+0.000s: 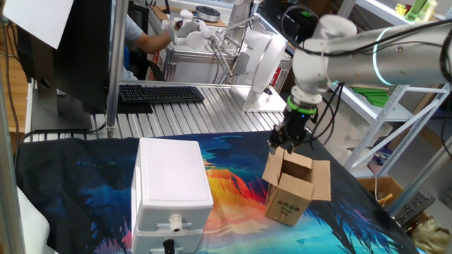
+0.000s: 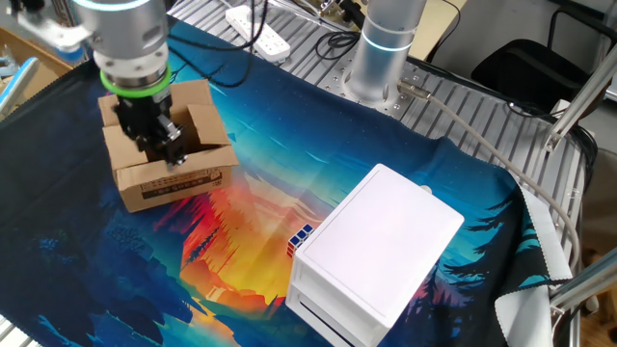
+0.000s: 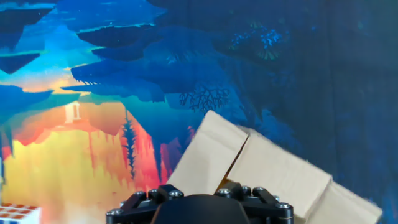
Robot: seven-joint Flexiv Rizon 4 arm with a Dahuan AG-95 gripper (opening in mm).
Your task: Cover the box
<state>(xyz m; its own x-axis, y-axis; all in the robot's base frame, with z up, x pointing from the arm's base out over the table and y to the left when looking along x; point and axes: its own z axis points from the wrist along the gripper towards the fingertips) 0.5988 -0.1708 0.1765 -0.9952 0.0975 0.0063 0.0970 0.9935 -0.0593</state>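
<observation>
The box (image 1: 292, 187) stands on the colourful cloth (image 1: 233, 183), its top flaps open (black print on one side). The gripper (image 1: 285, 143) hangs just above the box and holds nothing; its jaws stand about half open. A white case (image 1: 171, 185) sits well apart.

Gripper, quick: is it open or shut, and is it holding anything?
Gripper: it hangs over the open cardboard box; it is about half open and holds nothing.
</observation>
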